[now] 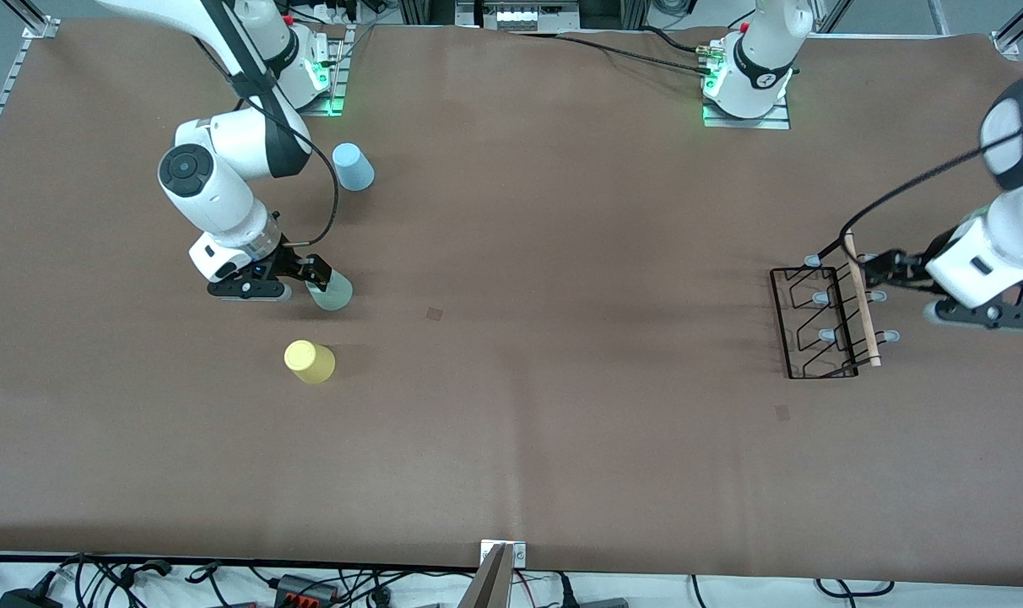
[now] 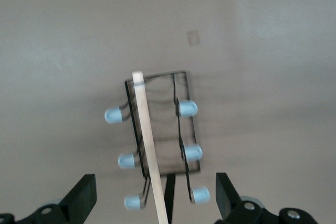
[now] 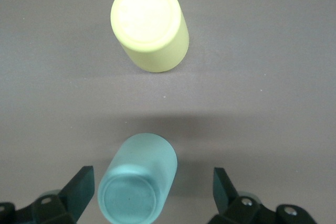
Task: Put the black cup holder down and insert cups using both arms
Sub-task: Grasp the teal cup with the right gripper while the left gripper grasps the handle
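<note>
The black cup holder (image 1: pixel 815 325) stands on the table at the left arm's end, its wooden rod (image 1: pixel 862 300) along the top. My left gripper (image 1: pixel 873 270) is open at the rod's end that is farther from the front camera. In the left wrist view the rod (image 2: pixel 148 135) runs between the spread fingers of my left gripper (image 2: pixel 155 199), untouched. My right gripper (image 1: pixel 313 274) is open around the upside-down grey-green cup (image 1: pixel 332 293), which sits between the fingers in the right wrist view (image 3: pixel 137 182). The yellow cup (image 1: pixel 310 361) and blue cup (image 1: pixel 353 166) stand upside down nearby.
The yellow cup also shows in the right wrist view (image 3: pixel 150 24), just past the grey-green one. Small dark square marks lie on the brown table (image 1: pixel 511 439) at mid-table (image 1: pixel 434 313) and near the rack (image 1: pixel 782 412). Cables run along the front edge.
</note>
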{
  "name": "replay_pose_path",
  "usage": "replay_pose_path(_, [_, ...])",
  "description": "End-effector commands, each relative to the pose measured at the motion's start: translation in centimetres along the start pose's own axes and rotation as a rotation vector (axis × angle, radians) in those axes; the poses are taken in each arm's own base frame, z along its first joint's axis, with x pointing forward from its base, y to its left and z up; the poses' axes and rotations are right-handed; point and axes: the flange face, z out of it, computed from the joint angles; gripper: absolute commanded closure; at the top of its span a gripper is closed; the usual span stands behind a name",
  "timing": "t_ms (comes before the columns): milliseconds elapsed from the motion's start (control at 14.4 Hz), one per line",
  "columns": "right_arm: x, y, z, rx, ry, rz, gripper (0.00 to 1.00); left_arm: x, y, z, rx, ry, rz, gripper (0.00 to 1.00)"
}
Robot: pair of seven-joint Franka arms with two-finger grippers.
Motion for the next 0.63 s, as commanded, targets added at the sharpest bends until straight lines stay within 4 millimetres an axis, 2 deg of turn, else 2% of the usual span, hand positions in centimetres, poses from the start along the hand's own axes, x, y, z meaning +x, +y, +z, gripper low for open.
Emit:
replay_pose_path(0, [-0.3, -1.0, 0.8, 0.006, 0.009, -0.006, 0.0, -1.3, -1.8, 3.9, 0.021, 0.077, -0.003, 0.01])
replay_pose_path(139, [-0.5, -1.1, 1.3, 0.004, 0.002, -0.007, 0.0, -2.4, -2.1, 7.1, 0.022, 0.118, -0.013, 0.02])
replay_pose_path(348, [-0.7, -1.4, 1.8, 0.003, -0.006, -0.015, 0.0, -4.6, -2.3, 9.8, 0.021, 0.144, -0.023, 0.07])
replay_pose_path(418, [-0.8, -1.5, 2.0, 0.002, -0.01, -0.018, 0.0, -5.2, -2.2, 10.7, 0.016, 0.129, -0.027, 0.14])
replay_pose_path(557, [-0.8, -1.4, 2.1, 0.002, -0.01, -0.016, 0.0, -5.7, -2.4, 11.0, 0.014, 0.123, -0.039, 0.27])
